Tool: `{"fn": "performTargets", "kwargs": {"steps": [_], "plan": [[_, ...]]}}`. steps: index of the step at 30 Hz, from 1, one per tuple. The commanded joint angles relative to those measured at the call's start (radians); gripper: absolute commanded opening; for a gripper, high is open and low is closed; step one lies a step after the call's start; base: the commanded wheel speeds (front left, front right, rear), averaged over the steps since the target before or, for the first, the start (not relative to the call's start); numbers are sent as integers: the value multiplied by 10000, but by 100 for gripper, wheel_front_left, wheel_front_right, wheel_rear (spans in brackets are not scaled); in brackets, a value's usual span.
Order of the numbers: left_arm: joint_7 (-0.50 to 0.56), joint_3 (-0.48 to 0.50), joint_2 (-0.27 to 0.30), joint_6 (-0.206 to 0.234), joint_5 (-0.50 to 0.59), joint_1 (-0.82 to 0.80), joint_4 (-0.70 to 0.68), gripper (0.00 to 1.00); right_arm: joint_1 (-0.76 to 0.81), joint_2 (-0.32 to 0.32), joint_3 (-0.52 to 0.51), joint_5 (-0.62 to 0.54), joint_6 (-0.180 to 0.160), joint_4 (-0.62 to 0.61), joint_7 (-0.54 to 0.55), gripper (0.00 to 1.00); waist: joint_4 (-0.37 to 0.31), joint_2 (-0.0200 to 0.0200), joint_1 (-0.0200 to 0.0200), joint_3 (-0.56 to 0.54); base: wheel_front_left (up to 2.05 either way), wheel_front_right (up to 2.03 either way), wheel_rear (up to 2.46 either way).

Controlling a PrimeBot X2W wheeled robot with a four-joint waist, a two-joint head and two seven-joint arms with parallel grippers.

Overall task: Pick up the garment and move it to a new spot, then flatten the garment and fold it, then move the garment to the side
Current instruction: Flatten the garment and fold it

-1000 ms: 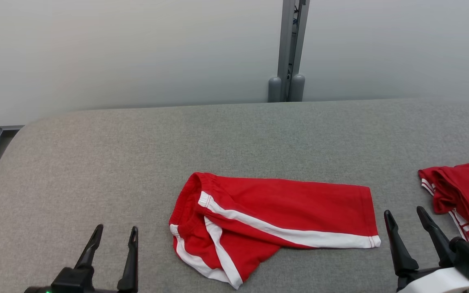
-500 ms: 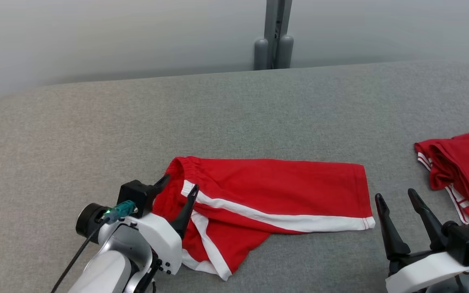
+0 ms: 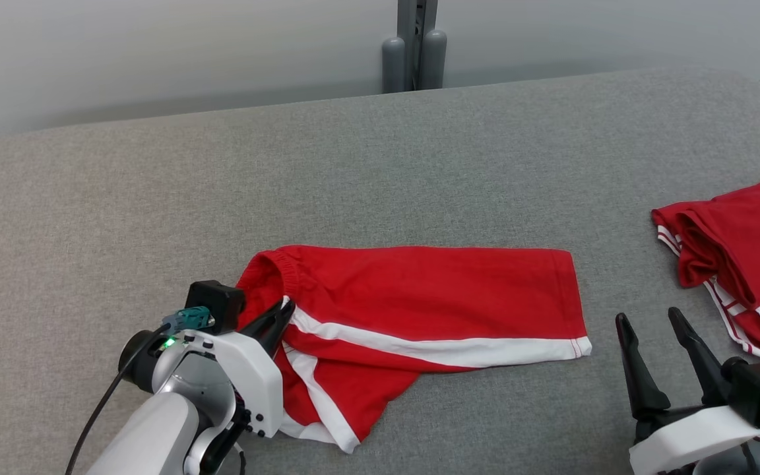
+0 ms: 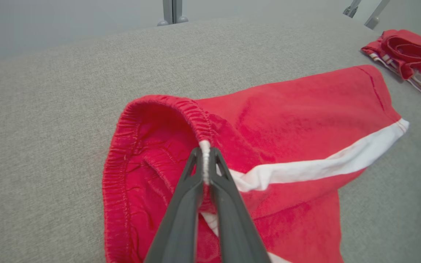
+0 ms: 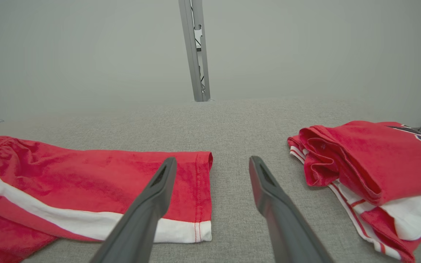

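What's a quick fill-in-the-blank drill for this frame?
The left hand is shut on the ____ of the shorts.
The right hand is ____, holding nothing.
The shorts' stripe is ____.
The pile of red clothes lies on the robot's ____.
Answers: waistband, open, white, right

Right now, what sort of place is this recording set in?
Probably a lab or test bay for folding clothes: a wide table covered in grey fabric, a pale wall with a metal post, and red shorts near a folded red pile.

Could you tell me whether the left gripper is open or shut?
Shut: the left gripper pinches the red shorts at the waistband.
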Motion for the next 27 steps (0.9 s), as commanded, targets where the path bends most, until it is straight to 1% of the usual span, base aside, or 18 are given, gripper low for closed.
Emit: {"fn": "performTargets", "kwargs": {"steps": [1,4,9,10,18,19,20,24,27], "plan": [[-7,2,83,24,43,4,-54,0,-74,-52,-42,65,1,149,-47,100,17,0,0,27,0,0,0],[-54,-39,120,25,111,-88,-168,0,-190,-206,-31,122,1,750,-10,100,82,0,0,103,0,0,0],[-128,-155,188,43,280,-297,-303,0,-597,-461,334,321,1,2440,-87,100,266,0,0,312,0,0,0],[-128,-155,188,43,280,-297,-303,0,-597,-461,334,321,1,2440,-87,100,266,0,0,312,0,0,0],[-457,-279,152,44,432,-411,-423,0,-1943,-578,1421,840,1,4898,-564,100,563,0,0,652,0,0,0],[-503,-286,156,54,457,-413,-427,0,-2052,-603,1542,898,1,5136,-602,45,598,0,0,667,0,0,0],[-570,-285,147,71,472,-421,-447,0,-2109,-617,1630,992,1,5299,-633,0,633,0,0,685,0,0,0],[-834,-231,212,169,527,-352,-574,0,-2295,-806,1843,1289,-2,5548,-1002,0,685,0,0,677,0,0,0],[-1137,-104,311,303,598,-297,-825,0,-2414,-985,1778,1431,-2,5163,-1399,0,653,0,0,588,0,0,0]]}}
